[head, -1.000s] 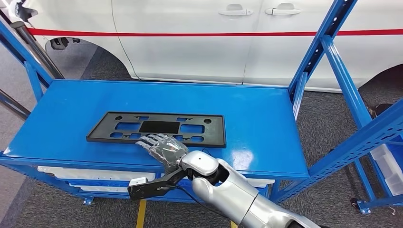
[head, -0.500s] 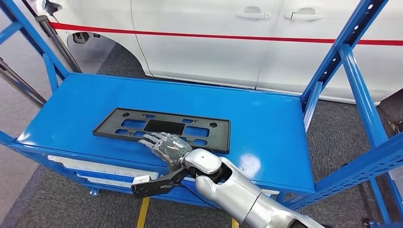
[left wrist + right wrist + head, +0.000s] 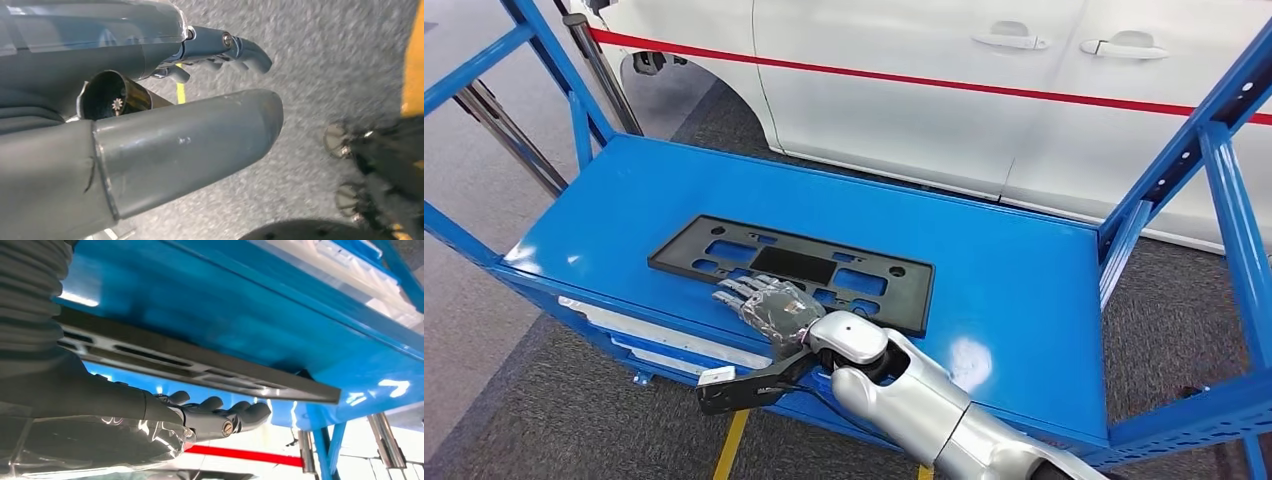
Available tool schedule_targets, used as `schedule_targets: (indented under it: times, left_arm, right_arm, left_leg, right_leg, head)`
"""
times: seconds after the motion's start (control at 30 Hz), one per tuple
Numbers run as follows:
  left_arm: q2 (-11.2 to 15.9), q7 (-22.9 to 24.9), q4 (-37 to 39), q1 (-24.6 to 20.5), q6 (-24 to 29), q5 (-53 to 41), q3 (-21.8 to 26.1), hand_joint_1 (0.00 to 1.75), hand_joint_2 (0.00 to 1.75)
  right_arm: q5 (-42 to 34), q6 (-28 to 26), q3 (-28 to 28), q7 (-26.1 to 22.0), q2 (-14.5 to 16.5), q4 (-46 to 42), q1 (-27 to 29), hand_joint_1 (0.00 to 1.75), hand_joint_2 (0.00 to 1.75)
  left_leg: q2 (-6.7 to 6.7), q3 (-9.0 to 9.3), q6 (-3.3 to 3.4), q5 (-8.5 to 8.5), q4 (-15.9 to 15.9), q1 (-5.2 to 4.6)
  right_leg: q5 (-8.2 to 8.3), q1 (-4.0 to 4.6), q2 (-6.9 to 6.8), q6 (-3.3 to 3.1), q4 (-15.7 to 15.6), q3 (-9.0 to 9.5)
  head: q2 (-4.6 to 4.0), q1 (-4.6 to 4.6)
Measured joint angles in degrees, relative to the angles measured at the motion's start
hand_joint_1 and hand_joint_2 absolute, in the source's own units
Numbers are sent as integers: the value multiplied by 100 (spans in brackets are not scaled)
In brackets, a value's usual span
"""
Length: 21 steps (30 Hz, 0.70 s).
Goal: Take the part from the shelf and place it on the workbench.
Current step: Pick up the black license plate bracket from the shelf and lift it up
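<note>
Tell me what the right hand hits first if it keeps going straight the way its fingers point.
Probably the near edge of the black plate: the right hand lies low over the blue shelf, fingertips at that edge. Contact can't be judged.

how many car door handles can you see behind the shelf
2. Both are on the white car beyond the blue shelf: one door handle near the top middle of the head view, the other door handle just to its right. Others may lie outside the frame.
</note>
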Motion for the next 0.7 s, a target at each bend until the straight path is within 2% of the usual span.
schedule_targets:
  times: [0.07, 0.1, 0.4, 0.7]
  left_arm:
    - [0, 1, 8, 1, 6, 0, 0, 0, 0]
    - [2, 1, 11, 3, 9, 0, 1, 0, 0]
    - [5, 0, 53, -15, 15, 0, -1, 0, 0]
    - [7, 0, 57, -15, 15, 0, -1, 0, 0]
  right_arm:
    - [4, 0, 0, 27, -1, 24, 4, 0, 175]
    - [7, -1, 0, 42, 0, 37, 4, 0, 175]
    - [22, -1, 0, 82, 2, 91, 3, 0, 175]
    - [22, -1, 0, 82, 14, 96, 3, 0, 175]
  left_leg:
    - [-5, 9, -69, 4, -44, -8]
    - [-7, 9, -73, -1, -42, -13]
    - [-6, 8, -9, 2, -41, -30]
    - [-7, 12, -5, 3, -39, -38]
  right_leg:
    - [4, -8, -2, 3, -6, -5]
    - [13, -19, -1, 10, -18, 0]
    - [63, -34, 5, 92, -101, 41]
    - [67, -45, 5, 99, -107, 45]
  head:
    - [0, -1]
    - [0, -2]
    - [0, 1]
    - [0, 0]
